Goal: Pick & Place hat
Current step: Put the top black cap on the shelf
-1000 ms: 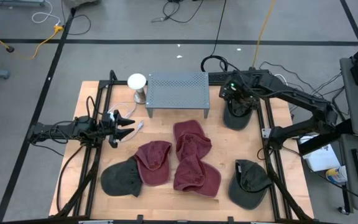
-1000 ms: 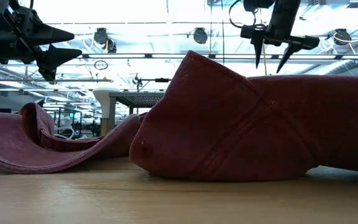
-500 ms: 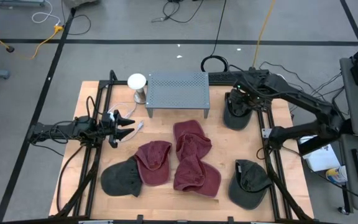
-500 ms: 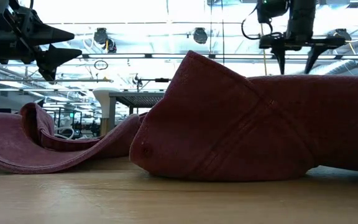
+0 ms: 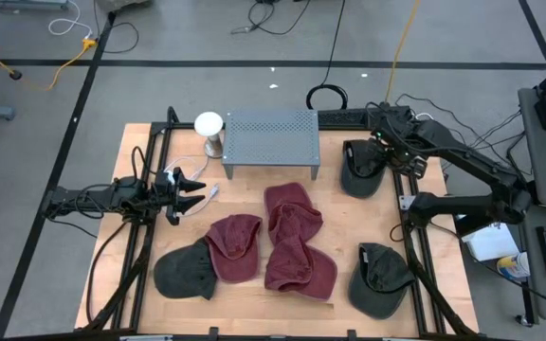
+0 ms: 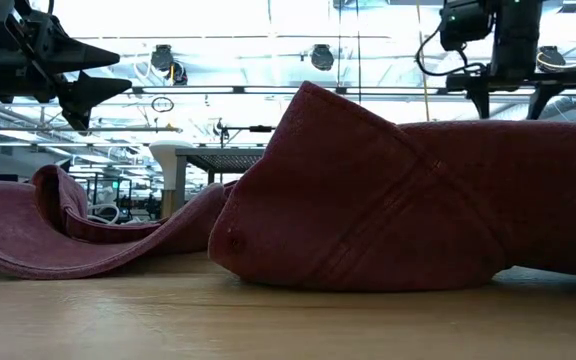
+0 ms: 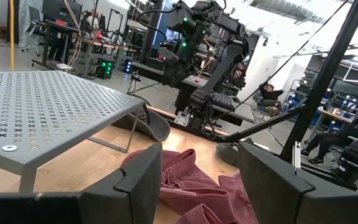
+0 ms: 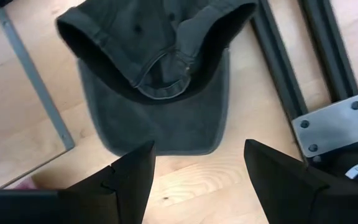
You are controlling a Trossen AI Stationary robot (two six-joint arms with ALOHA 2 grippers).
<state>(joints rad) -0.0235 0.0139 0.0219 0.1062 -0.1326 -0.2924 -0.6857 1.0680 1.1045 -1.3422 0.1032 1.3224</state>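
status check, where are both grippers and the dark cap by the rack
Right gripper open, above dark cap, nothing held. Left gripper open, parked at left. Metal rack beside cap, nothing blocking.

Matt grey cloth hat, smooth pale wood table, perforated grey metal shelf, red cloth hats.

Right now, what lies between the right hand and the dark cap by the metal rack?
Nothing. The right wrist view shows the open right hand just above the dark cap, with only bare wooden table under its fingers.

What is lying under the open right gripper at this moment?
The right gripper, empty, hangs over a dark grey cap lying upside down on the table. What the cap covers cannot be seen.
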